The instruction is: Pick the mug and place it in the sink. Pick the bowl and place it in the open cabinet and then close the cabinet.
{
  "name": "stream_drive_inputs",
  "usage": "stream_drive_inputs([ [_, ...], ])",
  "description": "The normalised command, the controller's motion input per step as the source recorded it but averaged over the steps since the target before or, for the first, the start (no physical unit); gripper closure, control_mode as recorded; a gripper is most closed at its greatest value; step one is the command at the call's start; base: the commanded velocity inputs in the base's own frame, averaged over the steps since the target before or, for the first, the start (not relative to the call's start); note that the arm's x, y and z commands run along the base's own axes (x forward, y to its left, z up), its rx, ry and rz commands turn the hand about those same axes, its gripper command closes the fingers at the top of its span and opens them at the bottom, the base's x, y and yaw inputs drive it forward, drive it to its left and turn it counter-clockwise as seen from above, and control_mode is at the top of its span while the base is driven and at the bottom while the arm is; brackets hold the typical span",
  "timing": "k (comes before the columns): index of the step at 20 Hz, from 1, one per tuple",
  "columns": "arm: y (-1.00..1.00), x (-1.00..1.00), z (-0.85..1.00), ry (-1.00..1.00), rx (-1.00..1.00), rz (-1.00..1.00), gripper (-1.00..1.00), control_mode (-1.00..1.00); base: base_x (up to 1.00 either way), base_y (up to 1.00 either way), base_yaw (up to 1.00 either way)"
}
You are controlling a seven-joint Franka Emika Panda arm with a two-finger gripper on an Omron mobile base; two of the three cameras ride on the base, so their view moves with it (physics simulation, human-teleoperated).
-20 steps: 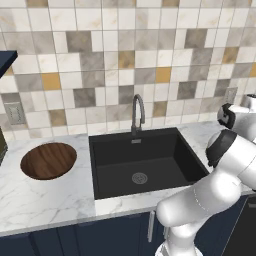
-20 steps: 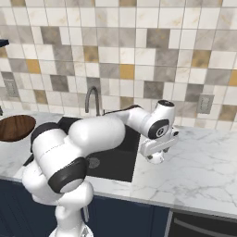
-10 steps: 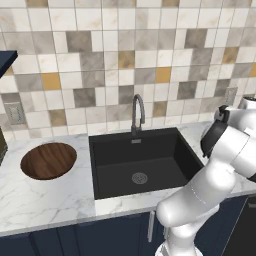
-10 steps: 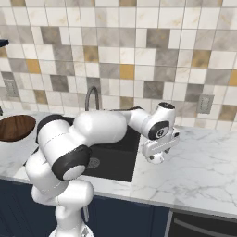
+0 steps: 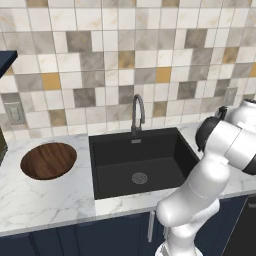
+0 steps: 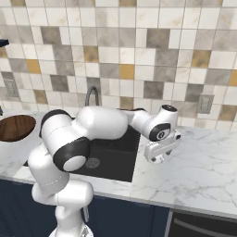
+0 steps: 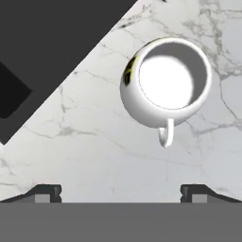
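Note:
The white mug (image 7: 165,80) stands upright on the marble counter just right of the black sink (image 5: 140,160) (image 6: 113,159), its handle turned toward the hand camera. My gripper (image 7: 120,194) (image 6: 156,157) hovers above it, open, with nothing between its fingertips (image 7: 47,191). The mug lies ahead of the tips and toward the right one. A corner of the sink (image 7: 47,42) shows in the hand view's upper left. The dark wooden bowl (image 5: 48,161) (image 6: 16,127) rests on the counter left of the sink. A navy edge of the cabinet (image 5: 7,59) shows high on the left.
A curved grey tap (image 5: 137,112) (image 6: 91,95) rises behind the basin. The tiled wall carries outlets (image 5: 15,114) (image 6: 203,104). Bare marble counter (image 6: 199,162) stretches to the right of the hand. My own arm reaches across the sink in the right base view.
The arm's upper links have swung upward while the hand stays over the counter right of the sink, sinking slightly. The jaws remain open.

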Motion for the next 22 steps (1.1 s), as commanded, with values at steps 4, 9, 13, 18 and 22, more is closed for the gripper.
stream_drive_inputs([
  [4, 0.0, 0.11, -0.11, -0.03, -0.01, 0.03, -1.0, -1.0, 0.0, 0.0, 0.0],
  [9, 0.0, 0.08, -0.09, -0.05, 0.0, 0.0, -1.0, -1.0, 0.0, 0.0, 0.0],
  [13, 0.0, 0.14, -0.14, 0.02, 0.0, 0.0, -1.0, -1.0, 0.0, 0.0, 0.0],
  [18, 0.0, 0.15, -0.1, 0.05, 0.02, 0.0, -1.0, -1.0, 0.0, 0.0, 0.0],
  [22, -0.04, 0.11, -0.06, 0.03, 0.04, 0.0, -1.0, -1.0, 0.0, 0.0, 0.0],
])
